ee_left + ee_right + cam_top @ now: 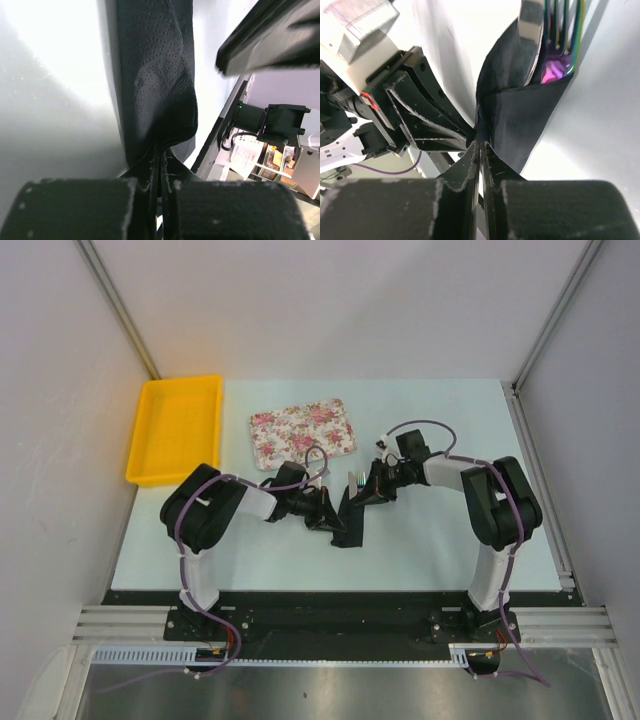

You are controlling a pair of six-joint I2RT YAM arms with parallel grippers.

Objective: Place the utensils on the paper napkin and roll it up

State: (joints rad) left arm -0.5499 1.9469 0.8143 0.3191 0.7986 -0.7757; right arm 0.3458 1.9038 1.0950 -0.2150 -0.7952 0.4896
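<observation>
**Matt paper, mirror-bright metal**

I read the paper napkin (155, 80) as matt black tissue, embossed with fine dots; the fork (557, 62) is polished metal with a rainbow sheen; the finger pads (555, 210) on my right arm look matt black, scuffed pale at their edges; the tabletop (430, 540) is smooth.

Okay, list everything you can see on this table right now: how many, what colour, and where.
Napkin: one, black, table centre, folded partly around the utensils.
Utensils: two seen, silvery with a rainbow sheen, ends poking out of the napkin.
Tray: one, pink floral, beyond the napkin.
Bin: one, yellow, far left corner.
Table: one, pale blue.
Left fingers: black, shut on the napkin.
Right fingers: black, shut on the napkin.
</observation>
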